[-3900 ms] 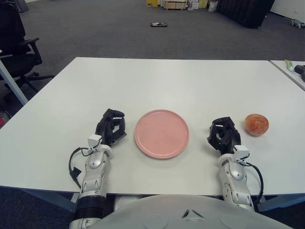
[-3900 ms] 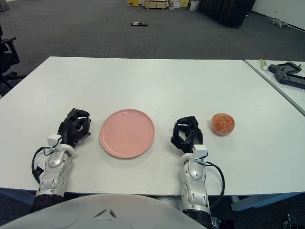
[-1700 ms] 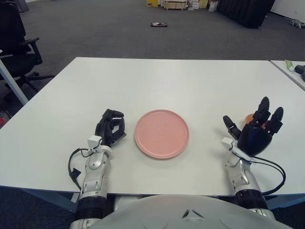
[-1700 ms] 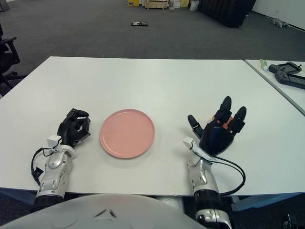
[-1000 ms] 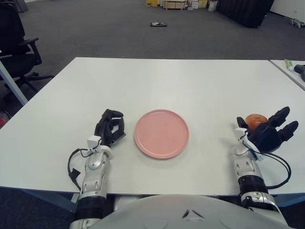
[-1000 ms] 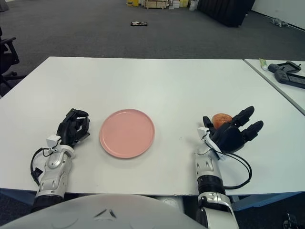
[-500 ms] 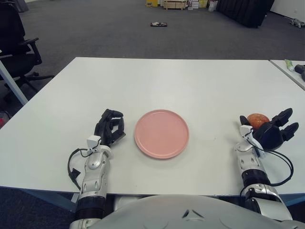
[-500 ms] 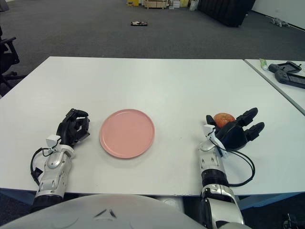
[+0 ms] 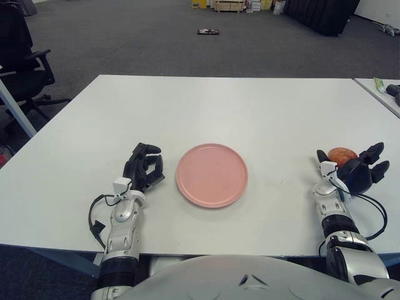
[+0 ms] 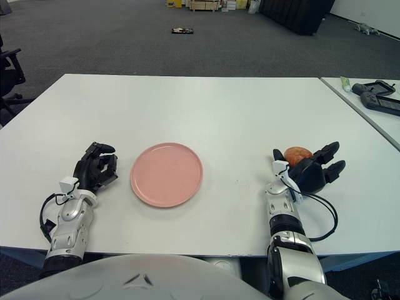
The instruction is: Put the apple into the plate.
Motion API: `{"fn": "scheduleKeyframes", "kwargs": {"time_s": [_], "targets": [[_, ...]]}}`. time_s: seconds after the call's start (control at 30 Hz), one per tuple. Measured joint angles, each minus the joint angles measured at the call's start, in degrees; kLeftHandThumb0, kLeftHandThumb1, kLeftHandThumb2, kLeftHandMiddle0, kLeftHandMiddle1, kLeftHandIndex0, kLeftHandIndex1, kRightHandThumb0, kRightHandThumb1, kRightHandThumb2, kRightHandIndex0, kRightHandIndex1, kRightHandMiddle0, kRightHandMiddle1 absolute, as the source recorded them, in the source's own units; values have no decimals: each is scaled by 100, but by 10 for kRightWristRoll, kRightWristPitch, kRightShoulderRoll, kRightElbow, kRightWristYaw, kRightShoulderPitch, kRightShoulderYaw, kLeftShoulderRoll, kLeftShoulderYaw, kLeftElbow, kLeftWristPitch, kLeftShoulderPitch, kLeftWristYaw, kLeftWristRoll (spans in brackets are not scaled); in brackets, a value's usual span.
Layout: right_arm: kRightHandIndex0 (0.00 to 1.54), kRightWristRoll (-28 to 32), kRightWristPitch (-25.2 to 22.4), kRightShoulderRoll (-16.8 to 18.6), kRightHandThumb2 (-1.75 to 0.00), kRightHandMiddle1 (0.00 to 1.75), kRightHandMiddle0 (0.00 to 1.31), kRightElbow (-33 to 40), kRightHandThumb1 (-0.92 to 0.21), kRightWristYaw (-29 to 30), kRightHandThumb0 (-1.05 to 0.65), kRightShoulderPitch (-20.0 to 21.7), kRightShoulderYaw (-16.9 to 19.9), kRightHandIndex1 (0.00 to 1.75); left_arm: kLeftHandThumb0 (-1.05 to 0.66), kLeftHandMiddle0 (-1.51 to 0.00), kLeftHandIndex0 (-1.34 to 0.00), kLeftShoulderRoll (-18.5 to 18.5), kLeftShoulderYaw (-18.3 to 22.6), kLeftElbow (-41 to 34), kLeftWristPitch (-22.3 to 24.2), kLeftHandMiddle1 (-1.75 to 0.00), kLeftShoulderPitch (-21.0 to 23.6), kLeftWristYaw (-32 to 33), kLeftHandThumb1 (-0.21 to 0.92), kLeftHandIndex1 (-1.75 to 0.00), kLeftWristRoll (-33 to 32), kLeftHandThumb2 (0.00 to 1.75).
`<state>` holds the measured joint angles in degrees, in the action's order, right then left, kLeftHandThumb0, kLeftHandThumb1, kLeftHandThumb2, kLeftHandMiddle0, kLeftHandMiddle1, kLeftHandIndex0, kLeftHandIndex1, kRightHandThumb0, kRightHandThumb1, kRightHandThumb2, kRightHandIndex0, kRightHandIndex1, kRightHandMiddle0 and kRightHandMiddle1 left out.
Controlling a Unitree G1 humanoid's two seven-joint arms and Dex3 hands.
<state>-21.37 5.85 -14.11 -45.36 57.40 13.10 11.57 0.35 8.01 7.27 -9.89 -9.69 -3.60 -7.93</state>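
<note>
the right hand's fingers (image 10: 330,157) are spread wide, thumb on the near-left and two fingers reaching out to the right, closed on nothing yet. the right hand (image 10: 310,170) sits low at the table's right side with the apple (image 10: 297,153) just beyond the palm, touching or nearly so; true contact can't be made out. so the apple lies between the thumb and the fingers, and being roundish it offers no long axis to line up with. the pink plate (image 10: 166,173) rests well apart to the left, mid-table. the left hand (image 10: 95,167) lies curled and idle left of the plate, far from the apple, so the grasp looks like the right hand's job.
</note>
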Motion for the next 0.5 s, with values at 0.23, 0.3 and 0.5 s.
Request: {"fn": "scheduleKeyframes", "kwargs": {"time_s": [0.23,0.3,0.5], "targets": [[0,3,-12,0,-52,0,0,17,-63,-31,-91,0,-10,0,-1,-58,-38,0,0,0,0,-172,0,-1,34,-175,0,130],[0,6,-12,0,-56,0,0,21,-62,-43,-89,0,-10,0,-1,-58,-39,0,0,0,0,-172,0,-1,34,-175,0,130],[0,23,-14,-2,-73,0,0,27,-57,-69,-81,0,-6,0,-1,-58,-38,1,-1,-1,0,-174,-1,-1,34,-175,0,131]]}}
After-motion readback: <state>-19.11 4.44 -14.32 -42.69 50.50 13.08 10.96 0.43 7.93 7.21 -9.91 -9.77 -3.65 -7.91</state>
